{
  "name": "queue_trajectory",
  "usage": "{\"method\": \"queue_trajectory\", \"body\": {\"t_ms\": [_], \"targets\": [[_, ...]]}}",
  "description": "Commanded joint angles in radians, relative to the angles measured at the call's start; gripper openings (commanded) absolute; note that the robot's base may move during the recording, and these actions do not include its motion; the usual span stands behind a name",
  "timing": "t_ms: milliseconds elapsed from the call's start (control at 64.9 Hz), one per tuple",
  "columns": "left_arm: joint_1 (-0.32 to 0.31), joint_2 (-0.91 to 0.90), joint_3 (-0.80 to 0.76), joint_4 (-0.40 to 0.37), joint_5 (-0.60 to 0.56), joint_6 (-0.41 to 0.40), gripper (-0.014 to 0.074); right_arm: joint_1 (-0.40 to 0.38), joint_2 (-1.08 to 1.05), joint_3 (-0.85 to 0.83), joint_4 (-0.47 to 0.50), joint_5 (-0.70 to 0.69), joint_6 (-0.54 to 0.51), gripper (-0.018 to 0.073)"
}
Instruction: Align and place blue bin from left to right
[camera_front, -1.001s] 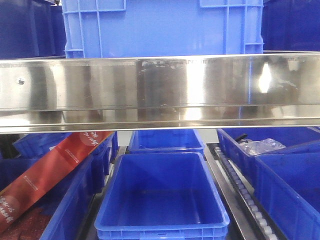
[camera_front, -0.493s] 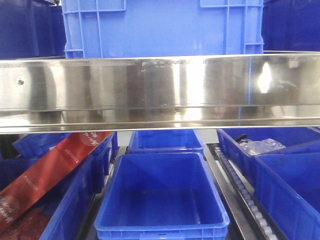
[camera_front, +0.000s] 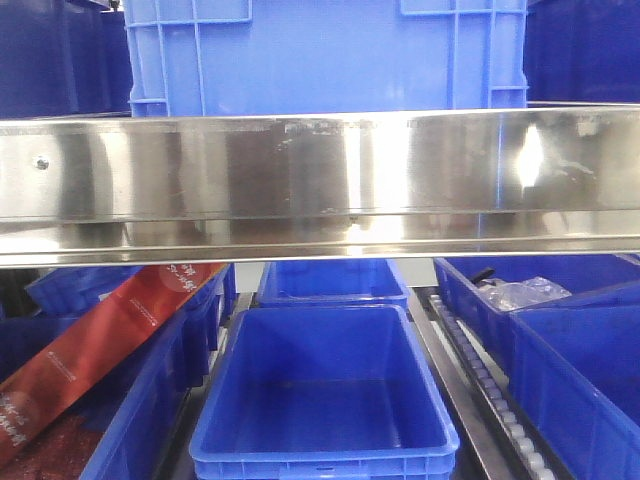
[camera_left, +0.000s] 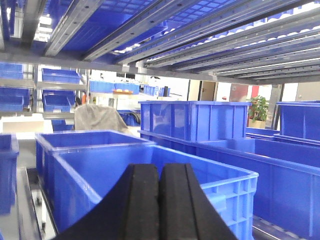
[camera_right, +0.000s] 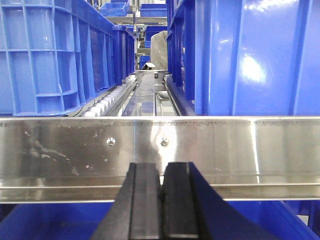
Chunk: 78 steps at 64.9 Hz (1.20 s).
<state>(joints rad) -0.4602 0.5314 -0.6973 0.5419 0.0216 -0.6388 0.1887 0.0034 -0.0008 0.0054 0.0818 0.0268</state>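
The blue bin (camera_front: 325, 55) stands on the upper shelf, centred in the front view, with its smooth front wall and ribbed corners showing above the steel rail (camera_front: 320, 180). Neither gripper shows in that view. My left gripper (camera_left: 160, 170) is shut with nothing between its fingers and hangs over the near rim of a shallow blue tub (camera_left: 150, 165). My right gripper (camera_right: 161, 167) is also shut and empty, level with the steel rail (camera_right: 160, 145). It faces the gap between a ribbed blue crate (camera_right: 50, 55) and a smooth-walled blue crate (camera_right: 255, 55).
Below the rail lie shallow blue tubs (camera_front: 325, 385), a red package (camera_front: 90, 350) leaning at the left and a roller track (camera_front: 480, 380) at the right. Dark blue crates flank the bin. A taller blue crate (camera_left: 195, 120) stands beyond the left gripper, under overhead roller rails (camera_left: 165, 30).
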Motion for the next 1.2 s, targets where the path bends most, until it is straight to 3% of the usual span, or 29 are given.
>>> {"method": "queue_trajectory", "body": {"t_ms": [0, 123, 200, 370, 508, 632, 801, 863, 1186], "targets": [[0.011, -0.050, 0.032, -0.121, 0.029, 0.112, -0.0111, -0.005, -0.003, 0.001, 0.003, -0.029, -0.004, -0.0079], [0.100, -0.161, 0.151, -0.374, 0.056, 0.457, -0.0111, -0.005, -0.003, 0.001, 0.003, -0.029, -0.004, -0.0079], [0.177, -0.241, 0.248, -0.422, 0.052, 0.527, -0.0111, -0.005, -0.003, 0.001, 0.003, -0.029, -0.004, -0.0079], [0.340, -0.391, 0.413, -0.495, 0.052, 0.531, -0.0111, -0.005, -0.003, 0.001, 0.003, -0.029, -0.004, -0.0079], [0.427, -0.493, 0.532, -0.514, 0.050, 0.532, -0.0111, -0.005, -0.003, 0.001, 0.003, -0.029, -0.004, -0.0079], [0.448, -0.531, 0.614, -0.514, 0.047, 0.535, -0.0111, -0.005, -0.003, 0.001, 0.003, -0.029, -0.004, -0.0079], [0.448, -0.531, 0.697, -0.514, -0.085, 0.535, -0.0111, -0.005, -0.003, 0.001, 0.003, -0.029, -0.004, -0.0079], [0.448, -0.531, 0.697, -0.514, -0.028, 0.535, -0.0111, -0.005, -0.003, 0.001, 0.003, -0.029, -0.004, -0.0079], [0.448, -0.531, 0.697, -0.512, -0.039, 0.535, -0.0111, -0.005, -0.003, 0.001, 0.003, -0.029, -0.004, -0.0079]]}}
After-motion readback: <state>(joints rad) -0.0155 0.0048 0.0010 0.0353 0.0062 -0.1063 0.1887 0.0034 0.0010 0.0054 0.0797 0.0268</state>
